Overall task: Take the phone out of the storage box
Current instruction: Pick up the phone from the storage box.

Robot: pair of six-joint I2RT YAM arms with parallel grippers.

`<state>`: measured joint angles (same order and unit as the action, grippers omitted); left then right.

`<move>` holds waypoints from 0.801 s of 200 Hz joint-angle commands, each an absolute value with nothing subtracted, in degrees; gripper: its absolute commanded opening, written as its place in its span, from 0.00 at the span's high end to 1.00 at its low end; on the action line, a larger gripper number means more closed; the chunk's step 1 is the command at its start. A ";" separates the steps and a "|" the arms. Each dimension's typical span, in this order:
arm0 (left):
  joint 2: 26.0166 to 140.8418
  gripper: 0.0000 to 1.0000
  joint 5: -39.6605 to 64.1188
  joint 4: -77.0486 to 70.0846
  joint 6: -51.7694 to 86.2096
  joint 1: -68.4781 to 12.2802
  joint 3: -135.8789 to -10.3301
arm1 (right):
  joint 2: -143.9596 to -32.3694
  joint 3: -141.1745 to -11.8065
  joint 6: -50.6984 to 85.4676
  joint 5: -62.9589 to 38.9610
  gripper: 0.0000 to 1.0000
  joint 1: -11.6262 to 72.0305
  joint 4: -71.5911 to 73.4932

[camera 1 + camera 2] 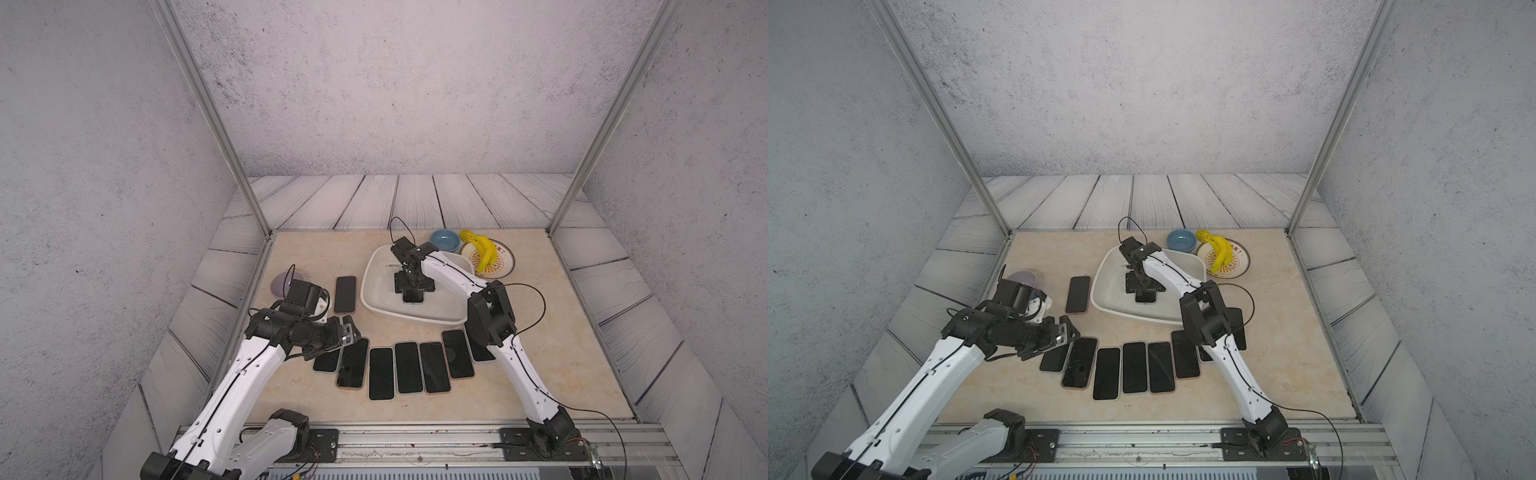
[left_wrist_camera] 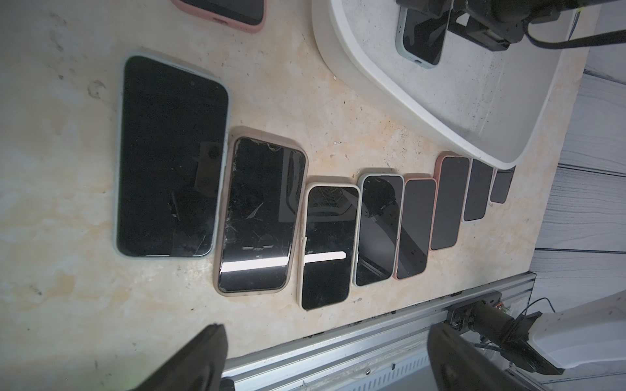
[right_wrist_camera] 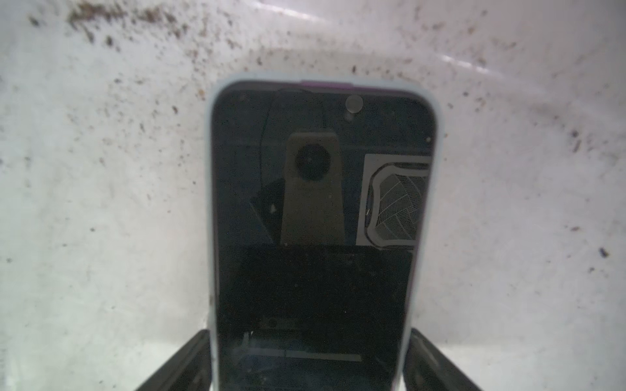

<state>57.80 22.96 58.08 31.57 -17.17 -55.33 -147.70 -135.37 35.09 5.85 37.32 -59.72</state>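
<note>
The storage box (image 1: pixel 367 291) (image 1: pixel 1098 291) is a shallow white tub at the table's middle back, scuffed inside (image 3: pixel 101 169). In it lies the phone (image 1: pixel 413 299) (image 1: pixel 1145 298) (image 2: pixel 423 37) (image 3: pixel 315 220), dark screen up in a pale case. My right gripper (image 1: pixel 412 289) (image 3: pixel 306 359) points down into the box. Its fingers (image 3: pixel 189 362) are closing on both long edges of the phone. My left gripper (image 1: pixel 353 329) (image 1: pixel 1073 330) (image 2: pixel 325 359) hovers open and holds nothing, above the left end of the phones laid out on the table.
Several phones (image 1: pixel 407 368) (image 2: pixel 264 216) lie in a curved row in front of the box, and one more (image 1: pixel 345 294) lies left of it. A lilac bowl (image 1: pixel 282 279) sits far left. A blue bowl (image 1: pixel 444 240) and a banana (image 1: pixel 484 249) on a plate (image 1: pixel 506 266) stand behind the box.
</note>
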 commanded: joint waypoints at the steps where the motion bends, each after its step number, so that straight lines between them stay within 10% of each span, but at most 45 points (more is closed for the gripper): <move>1: 57.44 0.01 23.28 58.78 32.08 -17.58 -55.02 | -153.73 -133.42 33.80 1.87 0.23 37.17 -64.35; 160: 65.68 0.01 25.01 51.13 32.87 -18.49 -58.95 | -129.20 -129.38 26.82 -8.29 0.37 33.75 -63.06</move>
<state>64.05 23.94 53.15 32.64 -17.89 -56.31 -134.54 -128.95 28.32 -2.17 34.81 -61.04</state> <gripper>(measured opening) 0.985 0.768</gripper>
